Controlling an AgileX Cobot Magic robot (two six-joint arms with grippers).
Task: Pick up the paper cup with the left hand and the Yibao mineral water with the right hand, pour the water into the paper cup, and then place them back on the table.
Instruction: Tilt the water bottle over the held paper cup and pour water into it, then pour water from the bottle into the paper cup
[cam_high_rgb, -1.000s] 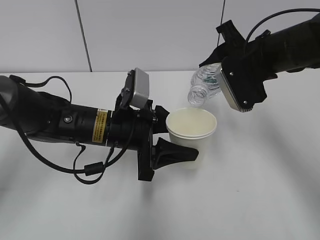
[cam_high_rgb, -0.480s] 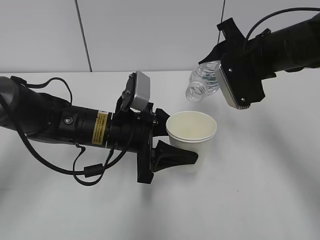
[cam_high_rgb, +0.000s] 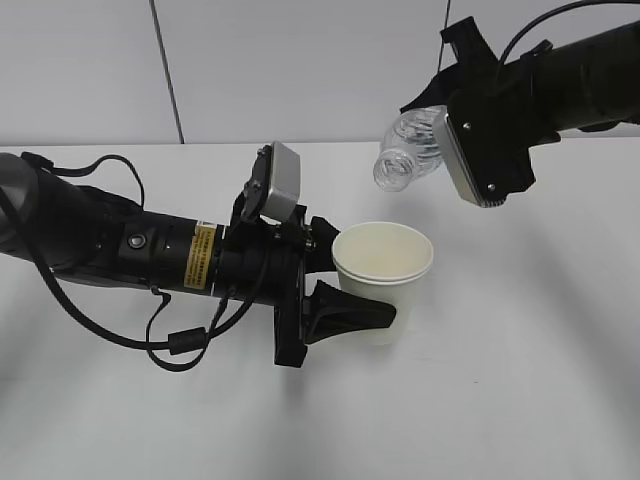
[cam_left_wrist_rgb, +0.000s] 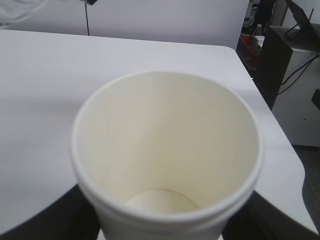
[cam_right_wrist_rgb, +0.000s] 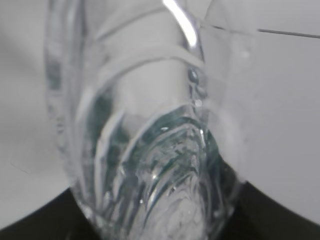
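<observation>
The left hand (cam_high_rgb: 335, 285) held the cup (cam_high_rgb: 383, 268) upright by its side wall, with the rim level and the mouth facing up, evidently so the cup could serve as a steady receiver. Whether the base rested on the table or hung just clear of it could not be told. The left wrist view looked at a slant into the cup (cam_left_wrist_rgb: 167, 160); the cream interior appeared dry and no water was visible at the bottom.

The right hand (cam_high_rgb: 445, 125) carried the bottle (cam_high_rgb: 408, 158) above and behind the cup, tipped over so that the open neck pointed down and to the left. The neck was clear of the cup's rim and stood above its far edge, not over its middle. That attitude suited pouring, yet no stream showed between neck and cup. The right wrist view was filled by the clear ribbed body of the bottle (cam_right_wrist_rgb: 150, 150), too close and blurred to show any water level.

Left jaws: spread about halfway, pinching the cup across its width, one finger in front and one behind. Right jaws: likewise partly spread and clamped on the bottle's body; the fingers themselves were largely hidden by the camera housing.

Judgement: the pouring step was in hand, with nothing yet visibly delivered.
</observation>
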